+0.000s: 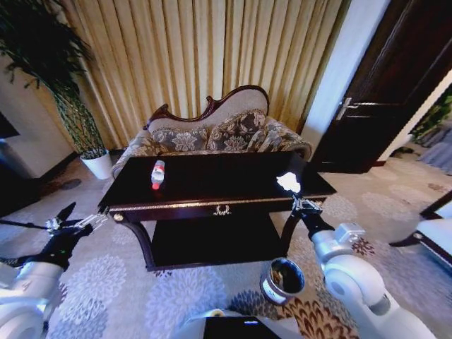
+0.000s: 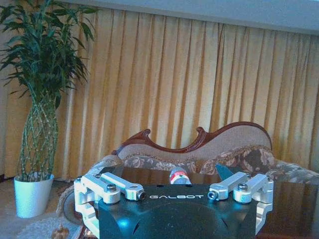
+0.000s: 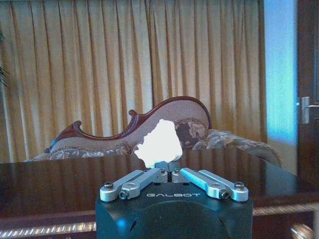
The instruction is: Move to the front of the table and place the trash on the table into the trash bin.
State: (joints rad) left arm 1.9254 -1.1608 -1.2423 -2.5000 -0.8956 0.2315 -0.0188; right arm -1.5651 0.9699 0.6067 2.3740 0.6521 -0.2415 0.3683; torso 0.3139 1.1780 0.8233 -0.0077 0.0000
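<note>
- While clamped on a crumpled white paper [image 3: 159,142], the right tool [image 3: 167,167] sits at the worktop's [image 1: 233,180] front right edge.
- Off past the worktop's other end, the left tool [image 2: 174,191] hangs with fingers apart.
- Farther along from the right tool lies the bottle [image 1: 158,174].
- Below the right tool, the trash bin [image 1: 282,281] stands on the carpet.

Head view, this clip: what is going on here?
The robot stands before the table. Its right claw is shut on a crumpled white paper at the table's front right edge. The left claw hangs open off the table's left end, holding nothing. A plastic bottle with a red cap lies on the tabletop. The trash bin sits on the carpet, below the right arm.
</note>
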